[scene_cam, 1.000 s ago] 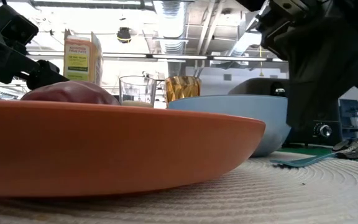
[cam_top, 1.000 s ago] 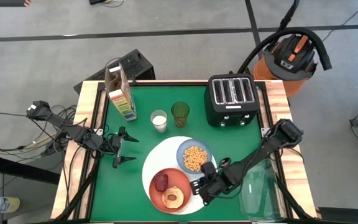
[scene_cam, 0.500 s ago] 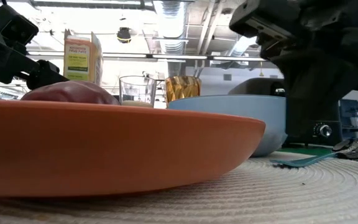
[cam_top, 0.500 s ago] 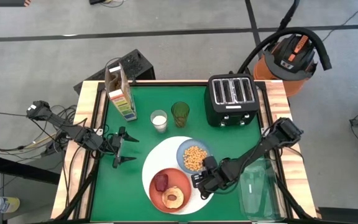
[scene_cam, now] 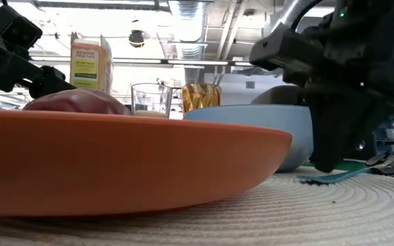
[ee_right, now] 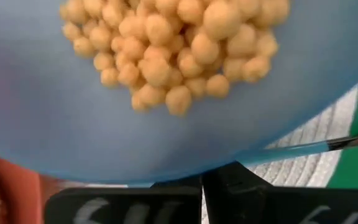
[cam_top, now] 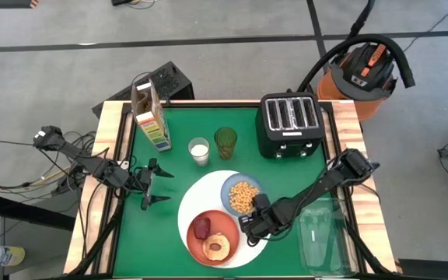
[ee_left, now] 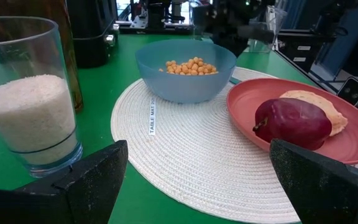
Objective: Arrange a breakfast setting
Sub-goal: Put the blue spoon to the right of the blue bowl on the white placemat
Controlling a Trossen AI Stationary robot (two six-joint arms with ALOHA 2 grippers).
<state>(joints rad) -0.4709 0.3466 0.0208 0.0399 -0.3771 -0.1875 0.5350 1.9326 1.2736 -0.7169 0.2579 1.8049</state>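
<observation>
While the left end effector [cam_top: 151, 188] waits spread over the green bench [cam_top: 169, 171], the right end effector [cam_top: 247, 226], fingers pressed together, hovers beside the light-blue bowl [cam_top: 243, 196]; the spoon [scene_cam: 335, 176] lies on the white mat [cam_top: 197, 201].

overhead, table-level, two wrist views

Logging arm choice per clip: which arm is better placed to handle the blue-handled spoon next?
Right. The right gripper hangs over the mat's right side by the light-blue bowl, with the spoon just beside it. The left gripper waits open at the table's left edge, well away.
</observation>
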